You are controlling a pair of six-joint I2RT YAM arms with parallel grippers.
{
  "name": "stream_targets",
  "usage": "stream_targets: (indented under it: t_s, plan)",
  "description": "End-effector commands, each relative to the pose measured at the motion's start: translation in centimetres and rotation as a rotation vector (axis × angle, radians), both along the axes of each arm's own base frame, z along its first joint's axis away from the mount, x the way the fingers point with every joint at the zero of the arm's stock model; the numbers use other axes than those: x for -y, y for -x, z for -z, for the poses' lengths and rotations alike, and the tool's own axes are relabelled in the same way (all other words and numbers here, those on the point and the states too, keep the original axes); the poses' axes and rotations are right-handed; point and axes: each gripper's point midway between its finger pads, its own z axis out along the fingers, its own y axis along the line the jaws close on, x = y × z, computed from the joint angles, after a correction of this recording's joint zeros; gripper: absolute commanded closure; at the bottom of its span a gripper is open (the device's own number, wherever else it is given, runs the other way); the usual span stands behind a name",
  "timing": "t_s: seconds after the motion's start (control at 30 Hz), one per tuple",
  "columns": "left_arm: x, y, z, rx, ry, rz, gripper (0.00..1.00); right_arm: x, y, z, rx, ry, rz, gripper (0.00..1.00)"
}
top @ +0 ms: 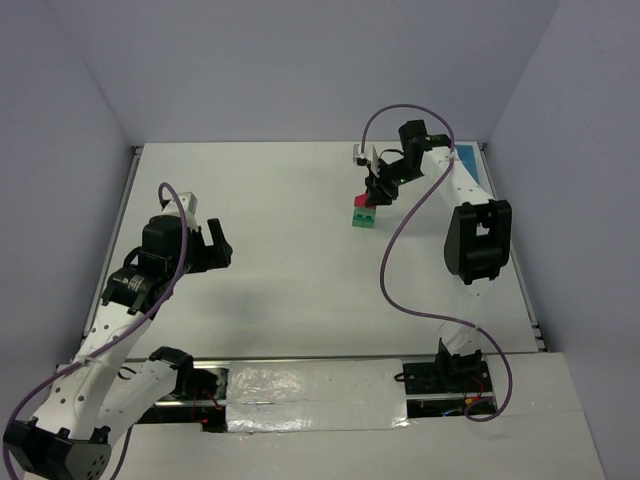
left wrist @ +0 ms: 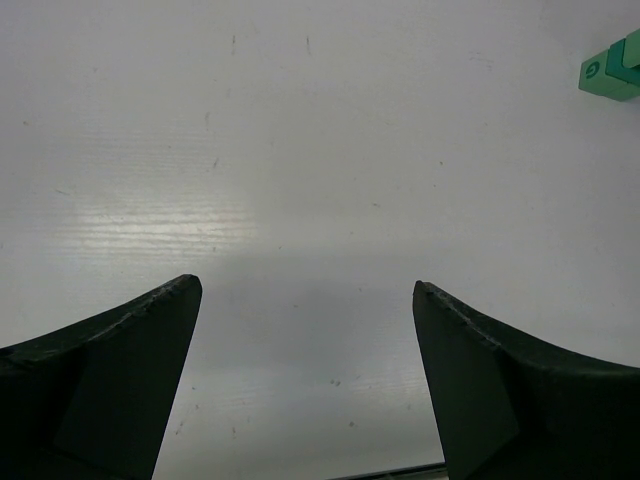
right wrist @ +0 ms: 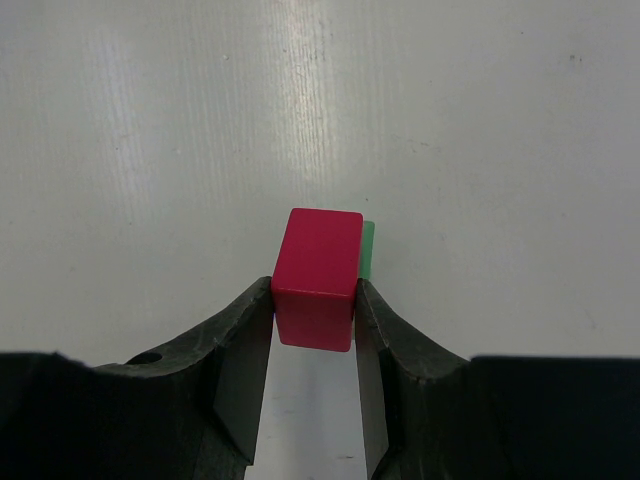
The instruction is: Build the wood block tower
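Light, rigid, smooth-painted red block [right wrist: 320, 250], judged slip-prone, is pinched by its flat sides in the right gripper [right wrist: 315, 292] over the green blocks [top: 364, 217], upper right of centre in the top view; left gripper [left wrist: 307, 288] gapes wide, empty.

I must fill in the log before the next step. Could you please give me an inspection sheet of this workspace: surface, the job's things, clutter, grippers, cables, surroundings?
Surface: white table, with faint scuffs.
Job's things: green blocks stand on the table right of centre. The red block is held directly over them. Whether it touches them cannot be told.
Clutter: a blue thing at the back right corner.
Grippers: right gripper shut on the red block. Left gripper open and holding nothing.
Cables: purple cable loops loosely beside the right arm. A second purple cable runs along the left arm.
Surroundings: pale walls on three sides. A shiny strip lies between the arm bases.
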Motion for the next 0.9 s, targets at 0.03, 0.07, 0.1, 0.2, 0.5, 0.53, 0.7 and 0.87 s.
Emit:
stream_targets:
  t_s: [0.03, 0.07, 0.1, 0.2, 0.5, 0.53, 0.7, 0.87]
  plan:
    - [0.2, -0.5, -0.8, 0.045, 0.004, 0.02, 0.0, 0.0, -0.5, -1.2, 0.047, -0.005, 0.007, 0.91]
    - [0.2, -0.5, -0.8, 0.045, 0.006, 0.02, 0.01, -0.1, -0.5, -1.2, 0.047, -0.006, 0.01, 0.89]
    - [0.2, -0.5, -0.8, 0.043, 0.006, 0.02, 0.01, 0.0, -0.7, -1.3, 0.052, -0.008, 0.011, 0.89]
    - [0.3, -0.5, -0.8, 0.043, 0.004, 0.023, 0.01, -0.1, -0.7, -1.1, 0.055, -0.012, 0.01, 0.88]
    - [0.3, -0.5, -0.8, 0.046, 0.008, 0.023, 0.0, 0.2, -1.1, -0.3, 0.042, -0.005, 0.018, 0.85]
    - [0.3, -0.5, -0.8, 0.045, 0.005, 0.024, 0.0, 0.3, -1.1, -0.4, 0.042, -0.007, 0.021, 0.85]
    - [0.3, -0.5, -0.8, 0.044, 0.007, 0.025, 0.0, 0.4, -1.1, 0.1, 0.035, -0.008, 0.019, 0.84]
    - [0.3, -0.5, -0.8, 0.043, 0.005, 0.024, 0.0, 0.5, -1.2, 0.4, 0.026, -0.007, 0.023, 0.83]
